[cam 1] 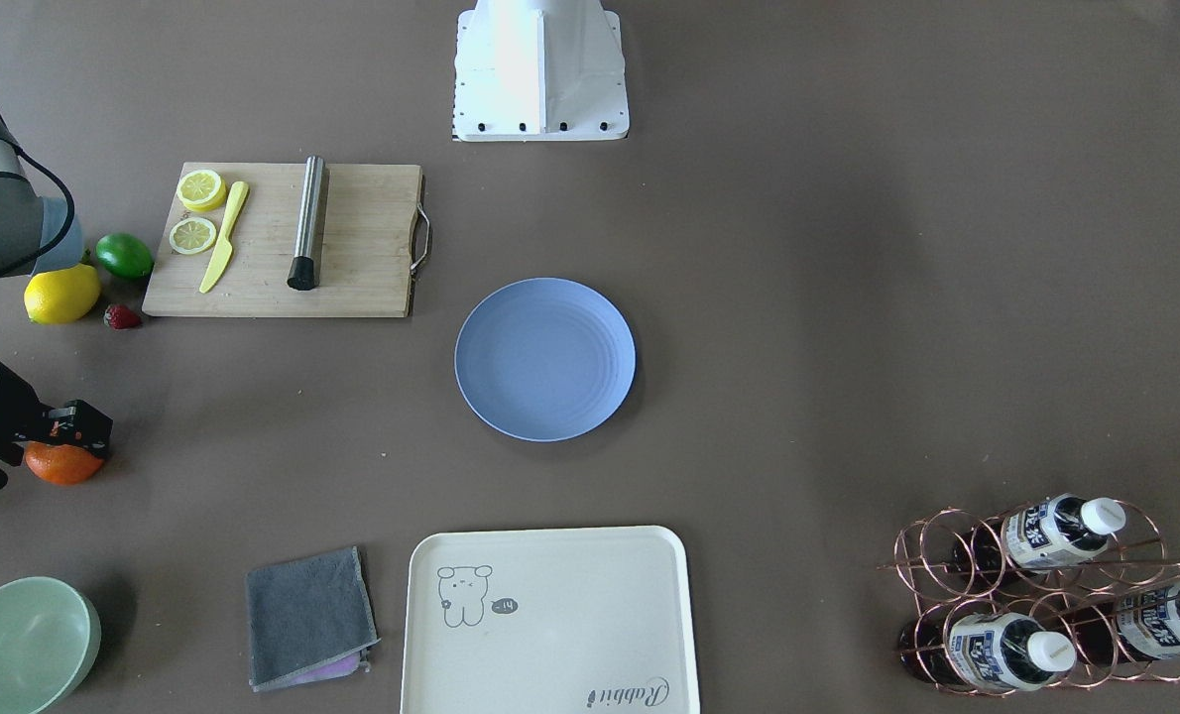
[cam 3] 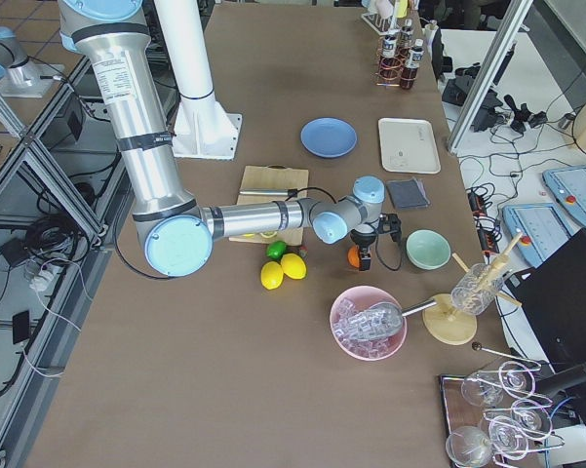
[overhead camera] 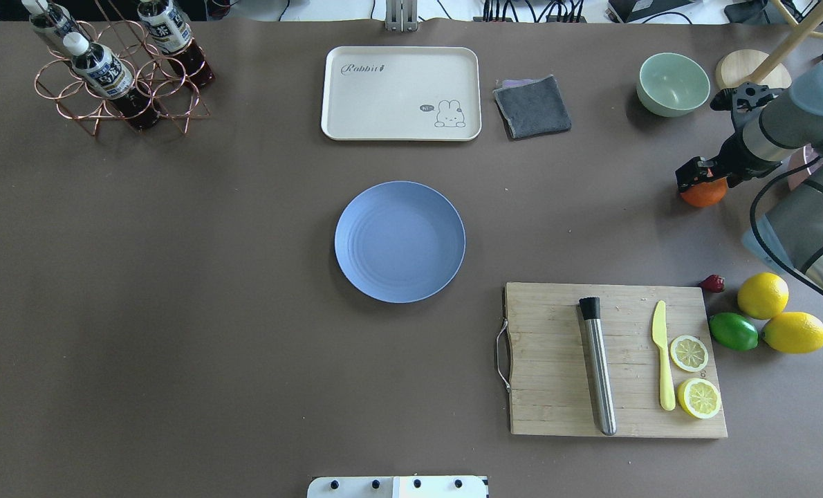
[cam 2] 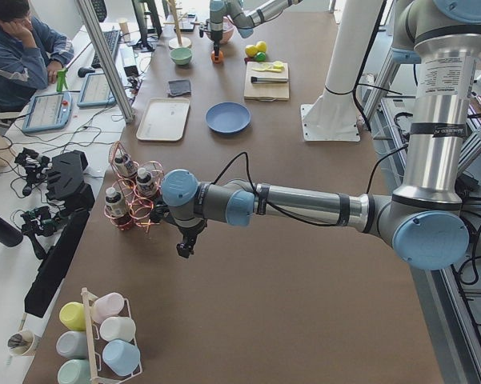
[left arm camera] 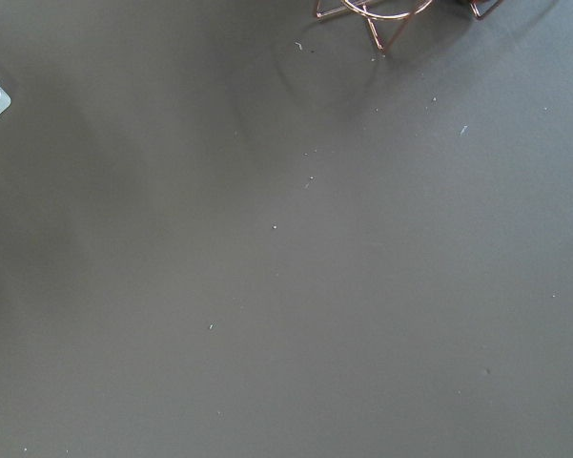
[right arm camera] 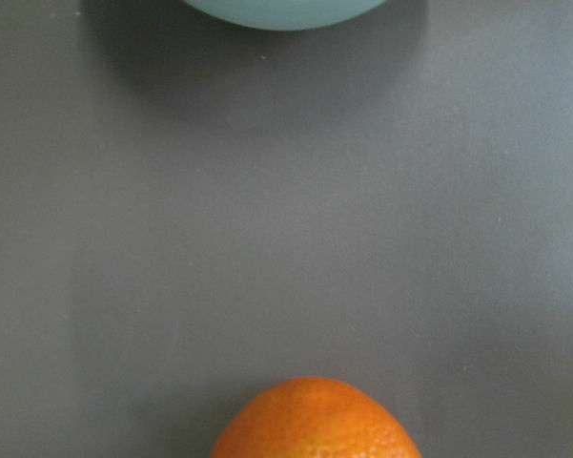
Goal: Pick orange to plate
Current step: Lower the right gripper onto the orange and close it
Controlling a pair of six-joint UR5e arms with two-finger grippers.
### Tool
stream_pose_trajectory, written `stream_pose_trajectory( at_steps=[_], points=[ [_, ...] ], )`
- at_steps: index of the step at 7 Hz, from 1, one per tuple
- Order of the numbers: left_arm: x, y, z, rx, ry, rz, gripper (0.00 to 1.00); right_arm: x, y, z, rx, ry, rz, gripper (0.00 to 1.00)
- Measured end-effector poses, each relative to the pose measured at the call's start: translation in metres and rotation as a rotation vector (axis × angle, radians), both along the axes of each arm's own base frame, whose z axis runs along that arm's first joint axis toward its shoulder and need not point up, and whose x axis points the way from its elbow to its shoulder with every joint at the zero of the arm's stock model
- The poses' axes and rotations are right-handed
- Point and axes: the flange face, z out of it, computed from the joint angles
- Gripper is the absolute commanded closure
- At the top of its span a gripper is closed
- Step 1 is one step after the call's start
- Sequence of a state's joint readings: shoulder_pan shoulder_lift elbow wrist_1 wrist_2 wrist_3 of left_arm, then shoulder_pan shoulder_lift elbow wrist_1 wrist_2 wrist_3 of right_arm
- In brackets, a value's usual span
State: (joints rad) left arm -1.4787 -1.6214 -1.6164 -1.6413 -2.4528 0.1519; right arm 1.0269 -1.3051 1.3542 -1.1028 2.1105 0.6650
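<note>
The orange (overhead camera: pixel 704 196) rests on the brown table at the far right, also seen as the orange (cam 1: pixel 62 466) and orange (right arm camera: pixel 315 425). My right gripper (overhead camera: pixel 694 177) hangs low right over it, black body covering its top. The jaws look open and straddle the fruit, which still sits on the table. The empty blue plate (overhead camera: pixel 400 242) lies at the table's middle, well to the left of the orange. My left gripper (cam 2: pixel 182 250) shows only in the exterior left view, hovering near the bottle rack. I cannot tell whether it is open or shut.
A pale green bowl (overhead camera: pixel 673 84) stands just beyond the orange. Two lemons (overhead camera: pixel 763 295), a lime (overhead camera: pixel 733 331) and a strawberry (overhead camera: pixel 713 283) lie nearer, beside the cutting board (overhead camera: pixel 557 360). A cream tray (overhead camera: pixel 401 93), grey cloth (overhead camera: pixel 532 106) and bottle rack (overhead camera: pixel 117 69) line the far edge.
</note>
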Motion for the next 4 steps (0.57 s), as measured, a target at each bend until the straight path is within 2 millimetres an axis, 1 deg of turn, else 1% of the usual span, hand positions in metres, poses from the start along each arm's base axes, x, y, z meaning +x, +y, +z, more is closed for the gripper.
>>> stream_pose_trajectory(
  at_steps=[1,2,3,4],
  points=[
    [0.000,0.000,0.000,-0.001,0.000,0.000,0.02,-0.003,0.001,-0.001,-0.010,-0.006,0.019,0.77],
    [0.000,0.000,0.000,-0.001,0.000,0.000,0.02,-0.005,0.002,-0.002,-0.012,-0.009,0.032,1.00],
    [0.000,0.000,0.001,-0.001,0.000,0.000,0.02,-0.007,0.002,-0.005,-0.008,-0.015,0.038,1.00],
    [0.000,0.000,0.000,-0.001,0.000,0.000,0.02,-0.007,0.002,-0.021,0.008,-0.032,0.045,1.00]
  ],
)
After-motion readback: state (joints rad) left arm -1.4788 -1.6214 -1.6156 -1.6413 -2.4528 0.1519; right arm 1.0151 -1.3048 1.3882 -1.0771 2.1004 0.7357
